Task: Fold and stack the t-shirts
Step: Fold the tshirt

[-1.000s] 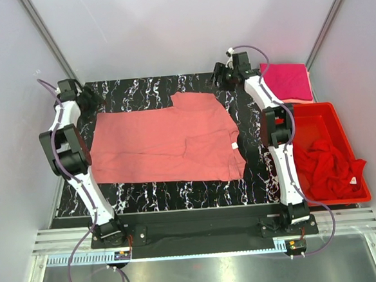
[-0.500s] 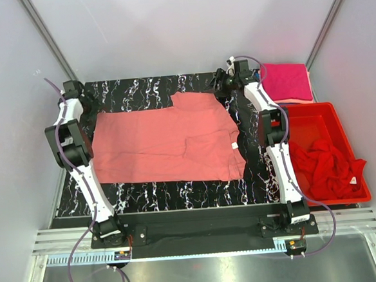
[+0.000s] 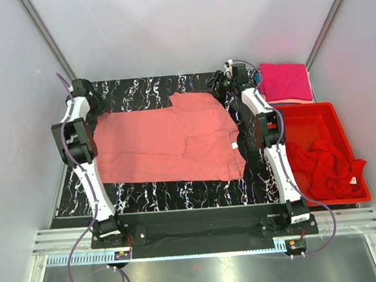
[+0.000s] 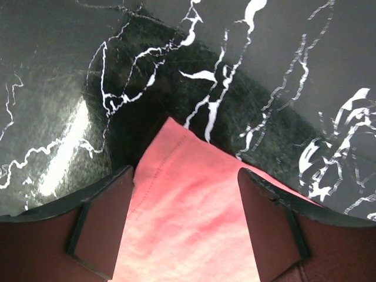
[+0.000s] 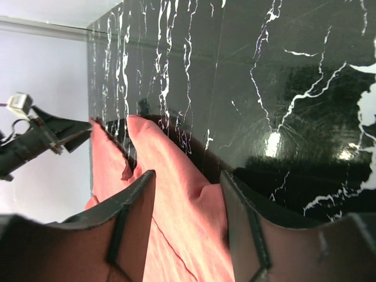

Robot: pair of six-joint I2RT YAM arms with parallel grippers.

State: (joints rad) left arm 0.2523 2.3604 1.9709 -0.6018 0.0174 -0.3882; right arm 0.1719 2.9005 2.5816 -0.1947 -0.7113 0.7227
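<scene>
Salmon-pink t-shirt [image 3: 168,139] spread flat on the black marbled worktop [image 3: 146,195], left tool [image 4: 185,176] standing apart over its far left corner, right tool [image 5: 187,176] apart astride a cloth ridge at its far right edge, magenta t-shirt [image 3: 287,80] folded far right.

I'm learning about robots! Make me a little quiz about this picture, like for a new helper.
1. What colour is the t-shirt spread flat on the table? A) salmon-pink B) blue C) green
2. True or false: the red bin is empty.
3. Fill in: the left end effector has its fingers on either side of the spread shirt's ____.
Key: 1 A. 2 False, crumpled red shirts lie in it. 3 corner.
</scene>
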